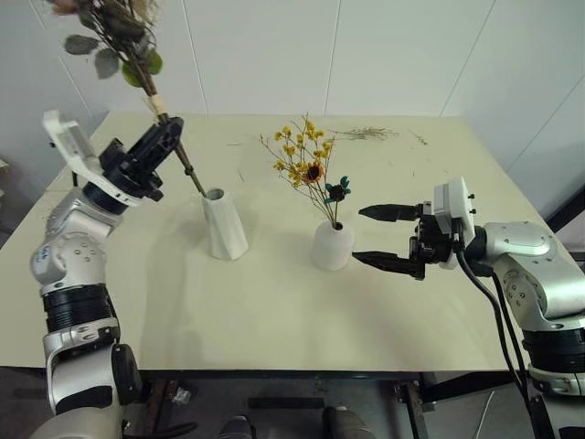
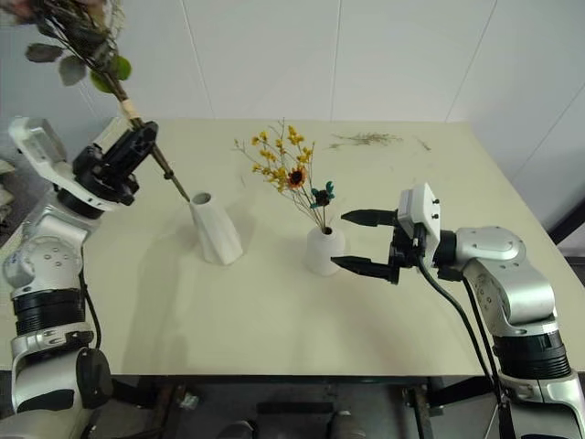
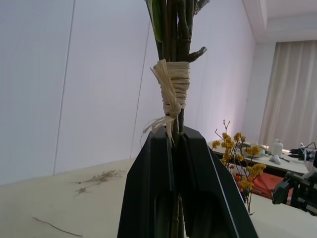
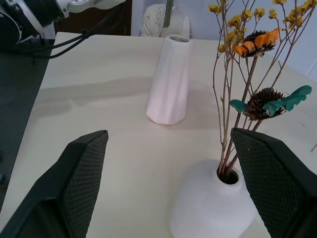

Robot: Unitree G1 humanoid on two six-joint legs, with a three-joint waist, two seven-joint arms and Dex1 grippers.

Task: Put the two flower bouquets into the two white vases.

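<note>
Over the table (image 1: 274, 311), raised left pincer (image 1: 175, 137) clamps tilted rose bouquet (image 1: 114, 41).

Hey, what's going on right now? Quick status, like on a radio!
Left pincer shut on rose bouquet, stem tip at tall vase mouth. Right pincer open beside short vase, yellow bouquet already in. Nothing blocking.

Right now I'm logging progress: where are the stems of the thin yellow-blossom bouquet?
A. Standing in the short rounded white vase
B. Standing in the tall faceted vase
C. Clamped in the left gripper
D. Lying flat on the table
A: the thin yellow-blossom bouquet rises from the neck of the short rounded white vase.
</note>
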